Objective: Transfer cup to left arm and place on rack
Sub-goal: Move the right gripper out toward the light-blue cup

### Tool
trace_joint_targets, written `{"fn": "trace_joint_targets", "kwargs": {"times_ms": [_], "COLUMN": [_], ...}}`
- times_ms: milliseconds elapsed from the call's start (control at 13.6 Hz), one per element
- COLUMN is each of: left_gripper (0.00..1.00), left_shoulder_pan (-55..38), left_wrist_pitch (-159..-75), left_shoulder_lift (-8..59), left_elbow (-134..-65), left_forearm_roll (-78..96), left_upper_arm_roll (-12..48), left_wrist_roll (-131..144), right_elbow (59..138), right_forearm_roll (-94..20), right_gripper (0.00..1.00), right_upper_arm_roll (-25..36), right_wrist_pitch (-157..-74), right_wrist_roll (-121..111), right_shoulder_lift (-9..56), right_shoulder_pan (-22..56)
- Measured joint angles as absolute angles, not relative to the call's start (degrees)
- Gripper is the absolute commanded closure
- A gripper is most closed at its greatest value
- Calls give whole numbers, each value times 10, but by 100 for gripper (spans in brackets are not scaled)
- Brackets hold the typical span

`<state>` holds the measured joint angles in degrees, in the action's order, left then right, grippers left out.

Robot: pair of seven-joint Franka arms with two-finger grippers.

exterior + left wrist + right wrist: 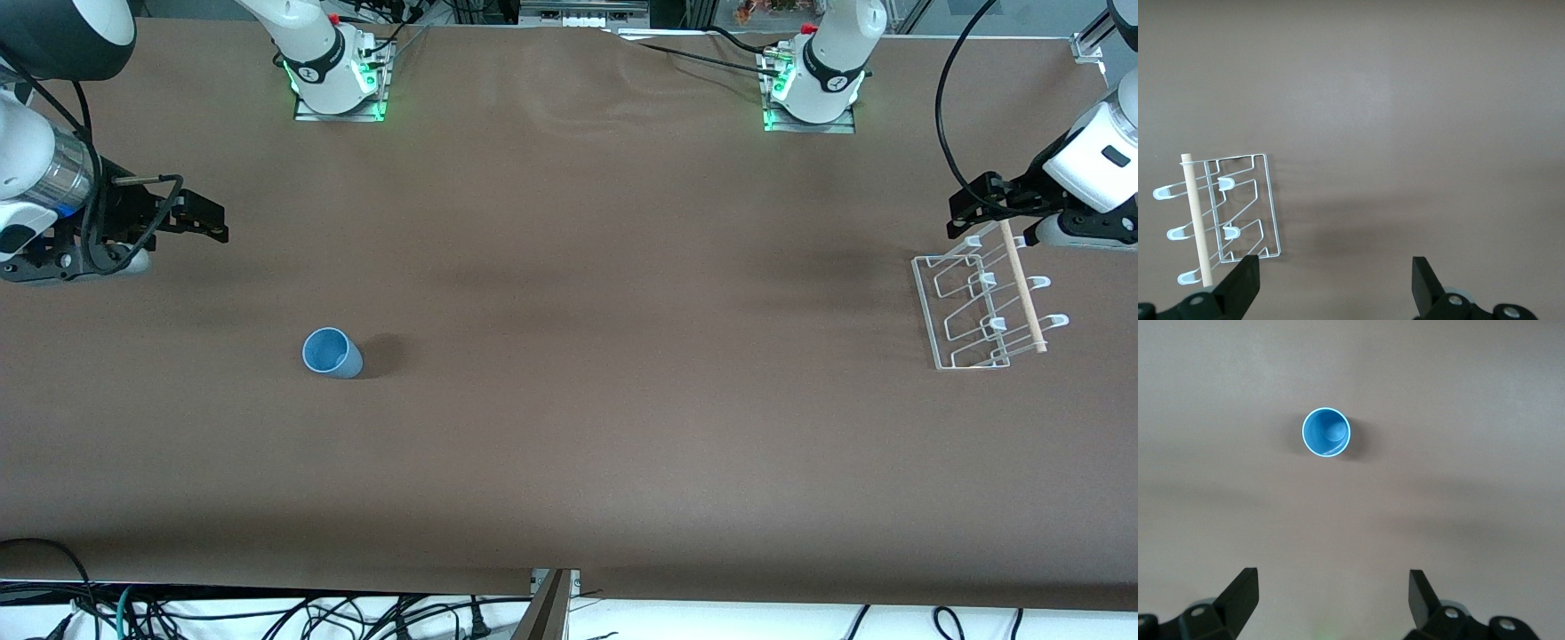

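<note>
The light-blue cup (332,353) stands upright, mouth up, on the brown table toward the right arm's end. It also shows in the right wrist view (1327,433). My right gripper (212,222) is open and empty above bare table, apart from the cup; its jaws (1333,580) stand wide. The white wire rack (978,307) with its wooden dowel (1022,286) stands toward the left arm's end and shows in the left wrist view (1238,210). My left gripper (962,212) is open and empty, over the table just beside the rack's edge (1335,267).
The two arm bases (338,80) (813,84) stand along the table's back edge. Cables (267,613) hang below the table's front edge. A wide stretch of bare brown table (622,338) lies between the cup and the rack.
</note>
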<state>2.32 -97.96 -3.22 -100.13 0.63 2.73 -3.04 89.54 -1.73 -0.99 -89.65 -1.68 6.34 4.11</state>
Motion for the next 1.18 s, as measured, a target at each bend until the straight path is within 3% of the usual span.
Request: {"fn": "trace_joint_targets", "kwargs": {"times_ms": [1180], "left_gripper": [0], "left_shoulder_pan": [21], "left_wrist_pitch": [-962], "left_shoulder_lift": [-32], "left_elbow": [-1001], "left_forearm_roll": [6], "left_upper_arm_roll": [34], "left_wrist_roll": [-30], "right_elbow": [905], "right_forearm_roll": [-18], "right_gripper": [1], "right_upper_arm_roll": [-10], "right_wrist_pitch": [-876], "right_wrist_roll": [6], "right_shoulder_lift": [66], "right_shoulder_pan": [41]}}
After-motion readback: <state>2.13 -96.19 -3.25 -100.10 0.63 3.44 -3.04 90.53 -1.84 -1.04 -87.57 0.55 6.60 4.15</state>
